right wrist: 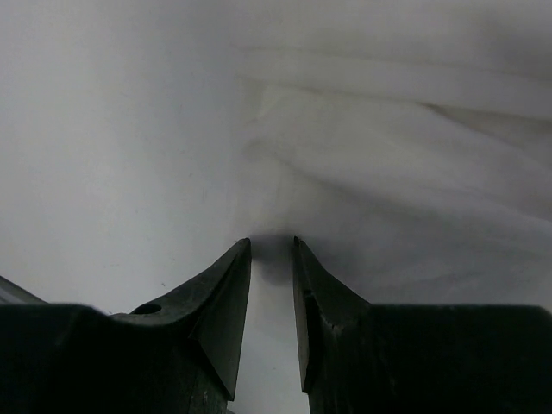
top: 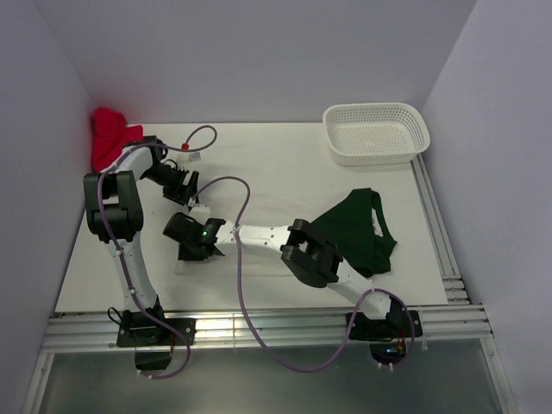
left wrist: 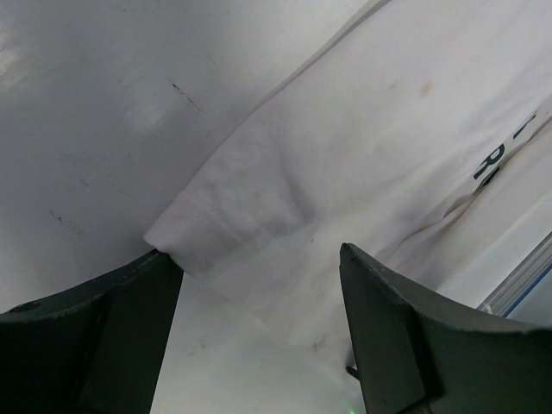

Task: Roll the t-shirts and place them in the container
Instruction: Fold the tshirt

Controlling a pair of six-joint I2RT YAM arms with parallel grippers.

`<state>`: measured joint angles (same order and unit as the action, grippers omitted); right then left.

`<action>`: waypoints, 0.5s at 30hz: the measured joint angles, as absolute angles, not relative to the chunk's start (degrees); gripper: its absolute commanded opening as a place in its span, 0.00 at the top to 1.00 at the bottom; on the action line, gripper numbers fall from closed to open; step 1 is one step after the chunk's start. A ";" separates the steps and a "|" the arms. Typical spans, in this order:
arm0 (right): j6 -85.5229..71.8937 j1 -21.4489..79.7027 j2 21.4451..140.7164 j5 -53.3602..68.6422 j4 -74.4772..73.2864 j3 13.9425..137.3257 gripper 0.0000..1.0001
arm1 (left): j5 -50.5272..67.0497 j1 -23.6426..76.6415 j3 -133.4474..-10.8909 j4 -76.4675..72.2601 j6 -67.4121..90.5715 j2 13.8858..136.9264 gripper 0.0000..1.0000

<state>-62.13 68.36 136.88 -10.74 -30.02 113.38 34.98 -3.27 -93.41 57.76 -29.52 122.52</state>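
The off-white t-shirt [left wrist: 345, 172] lies flat on the white table, dark lettering [left wrist: 492, 164] on it at the right of the left wrist view. My left gripper [left wrist: 259, 259] is open wide over a sleeve corner, whose edge touches the left finger [left wrist: 129, 310]. In the top view the left gripper [top: 191, 194] sits at the left middle of the table. My right gripper [top: 191, 250] reaches far left; its jaws stand narrowly apart at the edge of the off-white cloth [right wrist: 388, 155], with nothing seen between them [right wrist: 271, 246]. The dark green t-shirt [top: 358, 228] lies crumpled at the right.
A white mesh basket [top: 375, 131] stands at the back right. A red cloth [top: 110, 134] is bunched in the back left corner. Metal rails run along the near edge [top: 259, 328] and the right side [top: 435, 233]. The right arm's forearm [top: 285, 241] spans the table's middle.
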 measured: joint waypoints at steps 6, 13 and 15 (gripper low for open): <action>-62.67 69.89 138.15 -10.68 -29.87 115.50 0.65 | 36.16 -3.57 -92.18 56.53 -29.23 122.30 0.22; -63.22 71.68 138.63 -12.49 -31.48 116.73 0.61 | 36.32 -3.68 -91.07 55.37 -29.21 121.64 0.22; -63.20 72.23 139.79 -13.10 -32.36 118.72 0.59 | 36.34 -3.68 -90.98 55.27 -29.21 121.62 0.22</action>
